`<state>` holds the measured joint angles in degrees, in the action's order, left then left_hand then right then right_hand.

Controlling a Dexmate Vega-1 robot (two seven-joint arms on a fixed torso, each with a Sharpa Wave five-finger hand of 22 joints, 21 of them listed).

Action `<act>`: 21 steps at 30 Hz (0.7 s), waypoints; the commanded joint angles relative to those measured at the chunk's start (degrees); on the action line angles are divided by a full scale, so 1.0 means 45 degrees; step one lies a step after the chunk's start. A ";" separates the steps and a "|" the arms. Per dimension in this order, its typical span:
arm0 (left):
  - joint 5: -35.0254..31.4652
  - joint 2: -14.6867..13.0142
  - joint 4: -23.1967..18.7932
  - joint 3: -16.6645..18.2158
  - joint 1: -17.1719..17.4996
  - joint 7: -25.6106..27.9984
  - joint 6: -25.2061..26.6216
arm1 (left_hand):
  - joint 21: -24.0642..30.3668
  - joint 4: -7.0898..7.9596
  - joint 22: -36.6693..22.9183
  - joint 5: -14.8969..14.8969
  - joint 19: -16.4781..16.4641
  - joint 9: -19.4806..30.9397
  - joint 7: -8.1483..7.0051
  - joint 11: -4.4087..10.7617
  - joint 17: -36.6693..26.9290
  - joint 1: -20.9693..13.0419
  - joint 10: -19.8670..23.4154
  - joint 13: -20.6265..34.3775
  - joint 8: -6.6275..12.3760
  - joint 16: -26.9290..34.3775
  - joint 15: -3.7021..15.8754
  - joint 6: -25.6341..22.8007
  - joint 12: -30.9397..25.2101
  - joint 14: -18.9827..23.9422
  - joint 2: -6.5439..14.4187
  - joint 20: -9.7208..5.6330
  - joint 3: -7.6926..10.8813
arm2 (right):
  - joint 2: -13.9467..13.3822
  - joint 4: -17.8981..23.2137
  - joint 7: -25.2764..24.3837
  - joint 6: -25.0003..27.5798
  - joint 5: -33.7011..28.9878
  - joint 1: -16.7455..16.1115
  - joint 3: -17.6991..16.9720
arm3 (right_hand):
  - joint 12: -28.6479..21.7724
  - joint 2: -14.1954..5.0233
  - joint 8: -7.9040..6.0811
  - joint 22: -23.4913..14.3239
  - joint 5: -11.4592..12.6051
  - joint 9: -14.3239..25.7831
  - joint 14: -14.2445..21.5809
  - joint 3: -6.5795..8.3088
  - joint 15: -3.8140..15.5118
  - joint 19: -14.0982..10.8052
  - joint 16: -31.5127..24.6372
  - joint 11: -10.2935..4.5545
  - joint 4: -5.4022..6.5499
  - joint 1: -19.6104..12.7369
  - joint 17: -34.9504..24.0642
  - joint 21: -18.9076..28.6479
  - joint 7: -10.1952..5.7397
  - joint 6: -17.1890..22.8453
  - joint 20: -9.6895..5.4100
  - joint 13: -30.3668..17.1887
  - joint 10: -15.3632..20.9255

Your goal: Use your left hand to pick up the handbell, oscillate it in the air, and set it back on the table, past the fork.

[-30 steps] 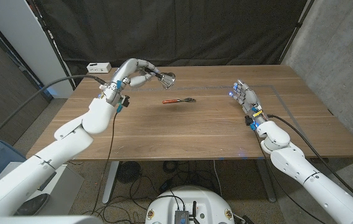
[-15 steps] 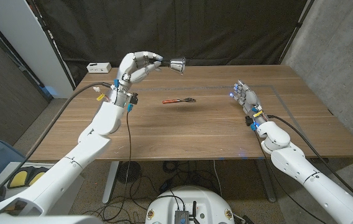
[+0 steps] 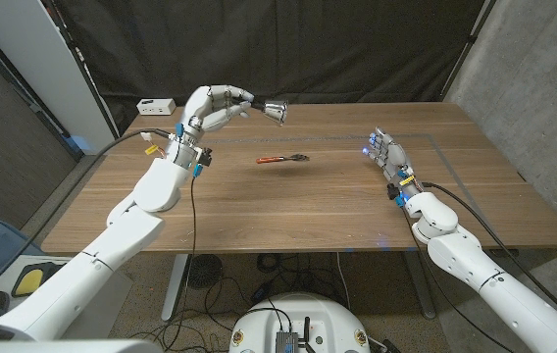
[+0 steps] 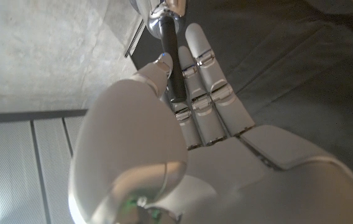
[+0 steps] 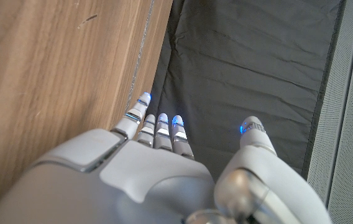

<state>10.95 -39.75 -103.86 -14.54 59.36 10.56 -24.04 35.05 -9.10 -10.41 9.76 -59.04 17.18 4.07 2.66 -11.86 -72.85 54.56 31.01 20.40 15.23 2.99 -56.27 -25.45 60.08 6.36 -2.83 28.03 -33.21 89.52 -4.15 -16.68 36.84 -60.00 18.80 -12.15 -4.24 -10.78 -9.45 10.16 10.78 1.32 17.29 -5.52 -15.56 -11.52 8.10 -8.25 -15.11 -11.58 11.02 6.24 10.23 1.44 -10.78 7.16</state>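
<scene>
Aloft, left hand (image 3: 212, 106) grips handbell (image 3: 276, 110)

My two arms are glossy white, built of rounded shells with narrow dark seams at the joints. The left hand (image 3: 212, 105) is pale grey-white with segmented fingers and silvery bands across them; its wrist carries a blue fitting, small red and yellow tags and a black cable that trails off along the arm. The right hand (image 3: 388, 154) is the same make, its fingertips (image 5: 144, 99) lit blue, with blue and yellow fittings at the wrist and its own black cable.
</scene>
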 commanded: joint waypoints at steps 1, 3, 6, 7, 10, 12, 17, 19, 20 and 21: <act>-0.0942 -0.3358 -0.2367 0.0361 0.0178 -0.1877 0.4613 | 0.0093 -0.0012 0.0017 0.0099 -0.0026 0.0015 0.0102 0.0003 0.0001 -0.0176 0.0113 0.0366 0.0064 0.0031 0.1202 -0.0024 -0.0112 0.1372 0.0216 -0.0008 0.0030 | -0.0008 0.0018 0.0036 0.0103 0.0007 0.0021 0.0088 | 0.0000 -0.0018 -0.0054 -0.0064 0.0008 0.0053 0.0066 -0.0060 -0.0028 -0.0135 0.0007 0.0132 0.0034 -0.0128 -0.0025 0.0008 0.0089 0.0039 -0.0010 -0.0057 0.0013; -0.1675 -0.4138 -0.2868 0.0351 0.0110 -0.2106 0.5445 | 0.0091 -0.0001 0.0018 0.0105 0.0004 0.0017 0.0110 0.0006 -0.0002 -0.0159 0.0094 0.0395 0.0058 0.0013 0.1171 -0.0007 -0.0100 0.1336 0.0222 0.0020 0.0030 | 0.0001 -0.0029 0.0096 0.0110 0.0017 0.0072 0.0112 | 0.0003 -0.0018 -0.0051 -0.0064 0.0008 0.0053 0.0064 -0.0062 -0.0024 -0.0137 0.0008 0.0138 0.0034 -0.0128 -0.0025 0.0008 0.0089 0.0033 -0.0009 -0.0057 0.0007; -0.2716 -0.5032 -0.3476 0.0325 0.0097 -0.2260 0.6267 | 0.0086 -0.0014 0.0018 0.0114 0.0040 0.0026 0.0126 0.0000 -0.0003 -0.0175 0.0090 0.0423 0.0059 0.0007 0.1166 0.0002 -0.0095 0.1334 0.0227 0.0052 0.0045 | 0.0026 -0.0075 0.0137 0.0138 0.0071 0.0119 0.0120 | 0.0006 -0.0018 -0.0050 -0.0064 0.0008 0.0053 0.0078 -0.0065 -0.0031 -0.0141 0.0002 0.0134 0.0035 -0.0128 -0.0026 0.0008 0.0090 0.0032 -0.0009 -0.0057 -0.0001; -0.3289 -0.5351 -0.3900 0.0339 0.0182 -0.2163 0.6893 | 0.0087 -0.0015 0.0018 0.0118 0.0051 0.0035 0.0130 -0.0011 -0.0009 -0.0181 0.0083 0.0438 0.0057 0.0000 0.1163 0.0021 -0.0091 0.1314 0.0238 0.0061 0.0051 | 0.0031 -0.0102 0.0165 0.0132 0.0079 0.0140 0.0124 | 0.0005 -0.0018 -0.0049 -0.0064 0.0008 0.0052 0.0070 -0.0066 -0.0026 -0.0139 0.0006 0.0132 0.0035 -0.0128 -0.0026 0.0007 0.0085 0.0030 -0.0011 -0.0057 0.0000; -0.5569 -0.6204 -0.5451 0.0142 0.0433 -0.1844 0.9529 | 0.0090 -0.0007 0.0018 0.0121 0.0081 0.0052 0.0121 0.0013 -0.0043 -0.0185 0.0051 0.0484 0.0061 0.0004 0.1157 0.0037 -0.0075 0.1285 0.0269 0.0084 0.0053 | 0.0041 -0.0182 0.0237 0.0102 0.0086 0.0194 0.0138 | 0.0012 -0.0020 -0.0049 -0.0064 0.0008 0.0052 0.0070 -0.0068 -0.0025 -0.0138 0.0006 0.0113 0.0036 -0.0128 -0.0027 0.0005 0.0085 0.0030 -0.0015 -0.0057 -0.0015; -0.6486 -0.6657 -0.6126 -0.0038 0.0378 -0.2207 1.0784 | 0.0095 -0.0008 0.0017 0.0121 0.0090 0.0070 0.0123 0.0001 -0.0053 -0.0183 0.0059 0.0512 0.0068 0.0008 0.1174 0.0050 -0.0076 0.1289 0.0268 0.0091 0.0051 | 0.0071 -0.0203 0.0239 0.0140 0.0158 0.0213 0.0126 | 0.0010 -0.0019 -0.0050 -0.0064 0.0008 0.0052 0.0076 -0.0070 -0.0033 -0.0144 0.0004 0.0127 0.0036 -0.0130 -0.0026 0.0007 0.0095 0.0033 -0.0005 -0.0057 -0.0010; -0.8046 -0.7742 -0.7358 -0.0494 -0.0129 -0.3801 1.2980 | 0.0114 0.0005 0.0016 0.0119 0.0092 0.0075 0.0095 0.0025 -0.0083 -0.0167 0.0044 0.0573 0.0074 0.0016 0.1169 0.0044 -0.0065 0.1276 0.0278 0.0090 0.0041 | 0.0133 -0.0434 0.0421 0.0026 0.0174 0.0324 0.0174 | 0.0008 -0.0020 -0.0049 -0.0064 0.0008 0.0052 0.0070 -0.0073 -0.0035 -0.0144 0.0008 0.0133 0.0035 -0.0132 -0.0026 0.0005 0.0098 0.0032 -0.0008 -0.0057 -0.0004; -0.9270 -0.7953 -0.7846 -0.1144 -0.0651 -0.4703 1.4052 | 0.0117 0.0018 0.0015 0.0117 0.0107 0.0075 0.0084 0.0017 -0.0098 -0.0148 0.0040 0.0599 0.0070 0.0012 0.1200 0.0057 -0.0061 0.1247 0.0282 0.0091 0.0030 | 0.0174 -0.0515 0.0473 -0.0011 0.0187 0.0375 0.0193 | 0.0011 -0.0021 -0.0049 -0.0064 0.0008 0.0052 0.0068 -0.0074 -0.0022 -0.0141 0.0008 0.0120 0.0035 -0.0133 -0.0026 0.0003 0.0095 0.0031 -0.0014 -0.0057 -0.0011; -1.0190 -0.7999 -0.8056 -0.1626 -0.0988 -0.5262 1.4561 | 0.0120 0.0018 0.0014 0.0117 0.0115 0.0084 0.0063 0.0019 -0.0109 -0.0149 0.0016 0.0618 0.0069 0.0016 0.1195 0.0074 -0.0050 0.1243 0.0287 0.0080 0.0029 | 0.0191 -0.0544 0.0488 -0.0018 0.0195 0.0396 0.0200 | 0.0005 -0.0023 -0.0050 -0.0064 0.0008 0.0052 0.0065 -0.0075 -0.0019 -0.0140 0.0009 0.0124 0.0036 -0.0133 -0.0027 0.0002 0.0095 0.0034 -0.0017 -0.0058 0.0004; -1.1255 -0.7950 -0.8243 -0.2138 -0.1311 -0.5862 1.5063 | 0.0124 0.0023 0.0014 0.0116 0.0116 0.0081 0.0065 0.0000 -0.0113 -0.0139 0.0015 0.0630 0.0073 0.0017 0.1199 0.0061 -0.0048 0.1241 0.0285 0.0078 0.0025 | 0.0210 -0.0579 0.0500 -0.0031 0.0200 0.0416 0.0206 | 0.0010 -0.0027 -0.0047 -0.0064 0.0008 0.0052 0.0065 -0.0075 -0.0005 -0.0131 0.0009 0.0099 0.0038 -0.0133 -0.0028 -0.0002 0.0082 0.0026 -0.0039 -0.0058 -0.0008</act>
<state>-11.09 -67.25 -128.55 -14.96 59.98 -1.02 13.44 35.05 -9.24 -10.29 9.98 -58.75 17.44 4.39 2.54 -12.15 -72.85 54.43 32.39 20.40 15.18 2.76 -55.94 -25.67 60.30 6.35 -2.55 27.90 -32.91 88.46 -2.99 -16.20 37.34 -59.08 19.36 -12.15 -4.24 -10.78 -9.45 10.16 10.78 1.32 17.04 -5.52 -15.56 -11.52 8.09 -8.01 -15.11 -11.57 11.02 6.24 10.23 1.44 -10.78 7.15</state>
